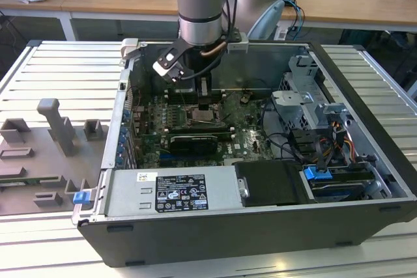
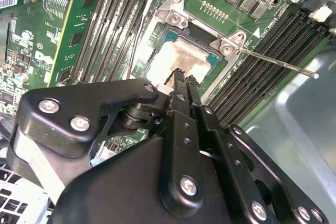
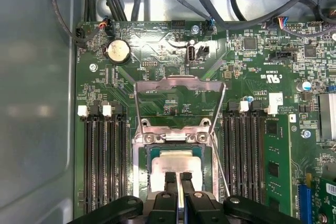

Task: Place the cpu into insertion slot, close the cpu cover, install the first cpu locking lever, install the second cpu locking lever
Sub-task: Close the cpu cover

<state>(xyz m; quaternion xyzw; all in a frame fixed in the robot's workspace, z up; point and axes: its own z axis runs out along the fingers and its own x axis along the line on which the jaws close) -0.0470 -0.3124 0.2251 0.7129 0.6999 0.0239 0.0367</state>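
Backdrop: open computer case [image 1: 260,239]
gripper [image 3: 178,178]: we see jaws nearly closed, directly above cpu [image 3: 176,160]
cpu cover [image 3: 178,81]: raised, beyond cpu

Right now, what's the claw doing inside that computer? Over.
Claw shut, low over the cpu. Cpu lying in the insertion slot, cpu cover raised. One locking lever sticking out beside the slot.

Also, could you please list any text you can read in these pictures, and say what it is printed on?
White label on the power supply: print too small to read.
White lettering on the green circuit board: too small to read.
White sticker on that board: nothing legible.
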